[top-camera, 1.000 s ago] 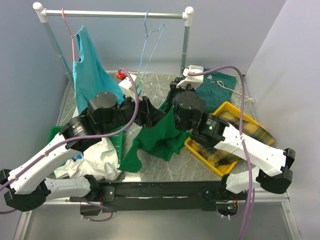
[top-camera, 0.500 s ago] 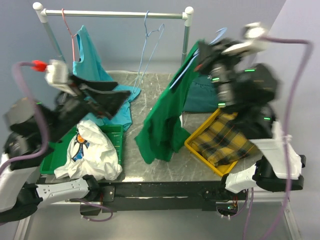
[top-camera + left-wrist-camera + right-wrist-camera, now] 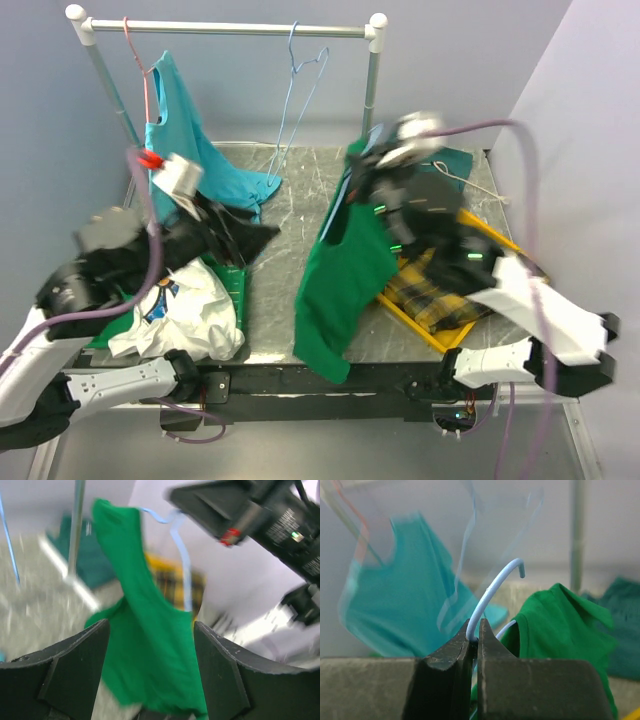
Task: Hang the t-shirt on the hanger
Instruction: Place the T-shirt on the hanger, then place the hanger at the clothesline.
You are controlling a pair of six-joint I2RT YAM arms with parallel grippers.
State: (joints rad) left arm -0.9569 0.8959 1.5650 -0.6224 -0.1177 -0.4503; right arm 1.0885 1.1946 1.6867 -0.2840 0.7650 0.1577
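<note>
Green t-shirt (image 3: 345, 275) held aloft on the light-blue wire hanger (image 3: 492, 592), just below the clothes rail's (image 3: 230, 29) right post.
Right jaws are clenched on the hanger's neck under its hook. Left jaws are spread wide, grasping nothing, well apart under the rail's middle. Bare worktop (image 3: 300, 195) lies open beneath the rail's middle.

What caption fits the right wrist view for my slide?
Right gripper shut on the hanger below its hook; green t-shirt at right, turquoise shirt blurred behind.
</note>
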